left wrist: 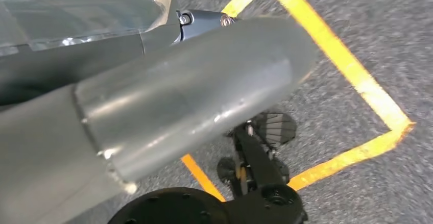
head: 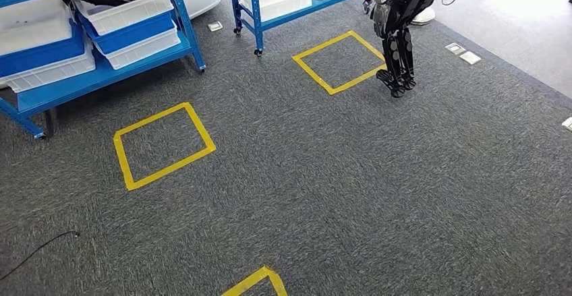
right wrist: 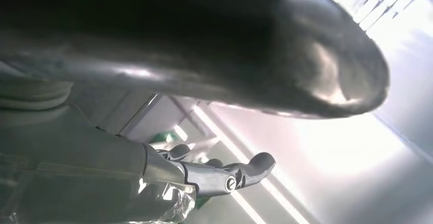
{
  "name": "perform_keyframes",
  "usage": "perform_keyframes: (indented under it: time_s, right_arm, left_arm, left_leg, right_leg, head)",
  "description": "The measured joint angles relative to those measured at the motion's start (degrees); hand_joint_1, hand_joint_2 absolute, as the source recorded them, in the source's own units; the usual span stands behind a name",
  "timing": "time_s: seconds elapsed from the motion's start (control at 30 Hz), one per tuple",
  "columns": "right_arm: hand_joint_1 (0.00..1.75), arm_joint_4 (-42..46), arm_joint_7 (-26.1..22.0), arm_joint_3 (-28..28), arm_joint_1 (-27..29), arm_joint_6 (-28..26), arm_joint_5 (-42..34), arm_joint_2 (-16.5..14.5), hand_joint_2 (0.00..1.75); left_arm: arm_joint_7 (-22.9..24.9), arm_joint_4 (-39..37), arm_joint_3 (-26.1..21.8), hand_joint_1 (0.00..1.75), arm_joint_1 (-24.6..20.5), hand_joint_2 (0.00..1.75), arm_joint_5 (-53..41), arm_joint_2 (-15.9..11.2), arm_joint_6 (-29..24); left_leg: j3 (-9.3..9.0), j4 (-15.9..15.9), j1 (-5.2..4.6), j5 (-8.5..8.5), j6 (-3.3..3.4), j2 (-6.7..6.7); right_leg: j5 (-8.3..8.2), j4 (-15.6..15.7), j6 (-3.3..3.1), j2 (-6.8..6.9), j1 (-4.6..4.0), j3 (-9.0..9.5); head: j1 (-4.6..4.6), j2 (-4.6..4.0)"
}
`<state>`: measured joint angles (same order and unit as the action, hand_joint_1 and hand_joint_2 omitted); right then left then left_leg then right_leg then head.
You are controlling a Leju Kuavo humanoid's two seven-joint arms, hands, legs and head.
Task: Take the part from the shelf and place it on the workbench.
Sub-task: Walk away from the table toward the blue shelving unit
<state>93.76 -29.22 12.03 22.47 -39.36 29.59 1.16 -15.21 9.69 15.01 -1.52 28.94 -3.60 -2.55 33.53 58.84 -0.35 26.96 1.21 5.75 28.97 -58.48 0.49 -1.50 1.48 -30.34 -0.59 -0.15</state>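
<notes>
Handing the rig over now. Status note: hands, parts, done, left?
Left hand: hangs over the carpet by a taped square; fingers hidden, so I cannot tell its state.
Right hand: fingers extended, holding nothing.
Things: blue shelf with white and blue bins is ahead to the left, with a yellow tape square on the floor in front of it. I cannot pick out the part among the bins.
Done: nothing by the look of it.
Left: step up to the shelf, take the part, carry it to the workbench.
Note: another robot stands ahead to the right.
</notes>
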Motion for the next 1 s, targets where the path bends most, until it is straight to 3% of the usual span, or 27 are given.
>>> perform_keyframes:
  time_s: [0.03,0.1,0.17,0.2,0.27,0.33,0.4,0.47,0.5,0.53,0.6,0.67,0.7,0.73,0.77,0.83,0.9,0.97,1.0]
  right_arm:
    - [0.00,-0.22,0.27,-1.37,-0.31,-0.12,0.49,-0.07,0.00]
    - [0.00,-0.59,0.62,-3.11,-0.60,-0.19,1.14,-0.25,0.00]
    - [0.00,-1.14,0.96,-4.42,-0.98,-0.20,1.68,-0.33,0.00]
    - [0.00,-1.63,1.36,-5.44,-1.56,-0.20,2.28,-0.34,0.00]
    - [0.00,-3.02,2.87,-8.65,-3.56,-0.20,4.41,-0.47,0.00]
    - [0.00,-4.41,5.39,-12.55,-5.82,-0.20,7.21,-0.83,0.00]
    - [0.00,-5.43,8.06,-15.95,-7.58,-0.21,9.24,-1.21,0.00]
    - [0.00,-6.04,9.85,-18.68,-8.94,-0.24,10.07,-1.45,0.00]
    - [0.00,-6.21,10.47,-19.77,-9.54,-0.25,10.27,-1.49,0.00]
    - [0.00,-6.37,10.95,-20.70,-10.08,-0.26,10.37,-1.48,0.00]
    - [0.00,-6.86,11.75,-22.28,-10.91,-0.28,10.45,-1.19,0.00]
    - [0.00,-7.71,12.22,-23.57,-11.74,-0.28,10.39,-0.83,0.00]
    - [0.00,-8.22,12.35,-24.16,-12.26,-0.28,10.34,-0.71,0.00]
    - [0.00,-8.65,12.38,-24.64,-12.80,-0.28,10.33,-0.64,0.00]
    - [0.00,-9.01,12.39,-25.07,-13.28,-0.28,10.31,-0.57,0.00]
    - [0.00,-9.58,12.41,-25.70,-13.97,-0.28,10.25,-0.43,0.00]
    - [0.00,-10.08,12.45,-26.20,-14.39,-0.28,10.16,-0.33,0.00]
    - [0.00,-10.44,12.49,-26.56,-14.75,-0.28,10.13,-0.31,0.00]
    - [0.00,-10.56,12.49,-26.73,-14.96,-0.28,10.13,-0.33,0.00]
  left_arm:
    - [0.04,-0.02,-0.01,0.00,0.08,0.00,0.25,-0.17,0.07]
    - [0.06,-0.01,-0.02,0.00,0.00,0.00,0.54,-0.32,0.10]
    - [0.11,-0.02,-0.09,0.00,0.11,0.00,1.12,-0.36,0.03]
    - [0.16,-0.02,-0.25,0.00,0.32,0.00,1.70,-0.33,-0.14]
    - [0.28,-0.03,-0.86,0.00,0.79,0.00,3.21,-0.19,-0.89]
    - [0.28,-0.03,-1.66,0.00,0.78,0.00,4.46,0.04,-2.03]
    - [0.15,-0.02,-2.37,0.00,0.54,0.00,5.23,0.45,-2.96]
    - [0.06,-0.02,-2.94,0.00,0.64,0.00,5.75,0.91,-3.49]
    - [0.06,-0.03,-3.21,0.00,0.81,0.00,6.00,1.20,-3.75]
    - [0.06,-0.03,-3.50,0.00,0.92,0.00,6.24,1.46,-3.99]
    - [0.08,-0.03,-4.05,0.00,0.83,0.00,6.69,1.99,-4.70]
    - [0.13,-0.03,-4.55,0.00,0.64,0.00,7.06,2.42,-5.43]
    - [0.16,-0.03,-4.79,0.00,0.66,0.00,7.20,2.67,-5.73]
    - [0.20,-0.03,-4.98,0.00,0.70,0.00,7.26,2.91,-5.93]
    - [0.22,-0.03,-5.13,0.00,0.73,0.00,7.30,3.15,-6.08]
    - [0.24,-0.03,-5.30,0.00,0.71,0.00,7.32,3.44,-6.17]
    - [0.24,-0.03,-5.41,0.00,0.74,0.00,7.35,3.50,-6.17]
    - [0.24,-0.04,-5.45,0.00,1.00,0.00,7.40,3.50,-6.17]
    - [0.24,-0.04,-5.46,0.00,1.16,0.00,7.45,3.51,-6.18]
  left_leg:
    - [0.78,1.68,0.03,1.08,-0.32,-1.52]
    - [4.07,8.32,0.12,4.67,-0.93,-4.51]
    - [7.57,14.96,0.40,7.03,-1.29,-5.35]
    - [8.06,15.74,0.49,6.71,-1.32,-5.55]
    - [5.59,10.86,0.47,3.52,-0.95,-6.45]
    - [1.54,3.11,-0.09,0.55,-0.07,-9.46]
    - [0.04,-0.36,-0.69,-0.25,0.61,-10.90]
    - [0.11,-0.92,-0.68,-0.64,1.00,-9.19]
    - [-0.11,-1.40,-0.53,-1.00,1.18,-8.42]
    - [-0.36,-1.89,-0.27,-1.38,1.41,-7.66]
    - [-0.56,-2.44,0.13,-1.88,1.72,-6.06]
    - [-0.43,-2.42,0.32,-1.99,1.88,-4.24]
    - [-0.43,-2.38,0.37,-1.99,1.85,-3.35]
    - [-0.49,-2.33,0.45,-1.98,1.77,-2.47]
    - [-0.56,-2.23,0.56,-1.94,1.60,-1.56]
    - [-0.43,-1.73,0.62,-1.71,0.94,0.17]
    - [0.04,-1.27,0.53,-1.47,0.16,1.43]
    - [0.42,-1.28,0.69,-1.53,-0.49,2.31]
    - [0.64,-1.02,0.76,-1.37,-0.79,1.67]
  right_leg:
    - [-0.10,0.07,-0.42,0.55,0.13,0.01]
    - [-0.01,0.10,-0.95,1.97,0.02,-0.01]
    - [0.14,0.10,-1.20,3.66,-0.15,-0.08]
    - [0.20,0.09,-1.27,4.40,-0.22,-0.08]
    - [0.30,0.10,-1.37,5.52,-0.35,0.05]
    - [0.50,0.10,-1.20,6.53,-0.68,0.29]
    - [0.76,0.14,-0.77,7.88,-1.01,0.46]
    - [0.98,0.33,-0.30,9.29,-1.25,0.67]
    - [1.25,0.05,-0.07,8.81,-1.24,0.69]
    - [1.94,-1.11,0.03,7.43,-1.25,0.27]
    - [4.66,-7.10,-0.15,3.59,-0.97,-2.54]
    - [7.20,-14.37,-0.13,2.03,-0.74,-6.43]
    - [7.30,-15.85,0.25,1.86,-0.60,-7.42]
    - [6.28,-14.84,0.86,1.71,-0.43,-7.22]
    - [4.49,-11.63,1.58,1.29,-0.17,-5.97]
    - [0.85,-3.61,2.53,-1.16,0.43,-2.70]
    - [-0.50,-0.18,2.10,-2.58,0.51,-1.34]
    - [-0.63,-0.18,1.08,-1.52,0.40,-1.22]
    - [-0.70,-0.13,0.71,-1.01,0.47,-1.11]
  head:
    - [-0.17,0.01]
    - [-0.49,0.01]
    - [-0.52,0.01]
    - [-0.53,0.01]
    - [-0.54,0.01]
    - [-0.54,0.00]
    - [-0.48,0.00]
    - [-0.44,0.00]
    - [-0.42,0.00]
    - [-0.36,0.00]
    - [-0.17,0.00]
    - [-0.08,0.00]
    - [-0.07,0.00]
    - [-0.06,0.00]
    - [-0.06,0.00]
    - [0.05,0.00]
    - [0.08,0.01]
    - [0.03,0.01]
    - [0.04,0.00]
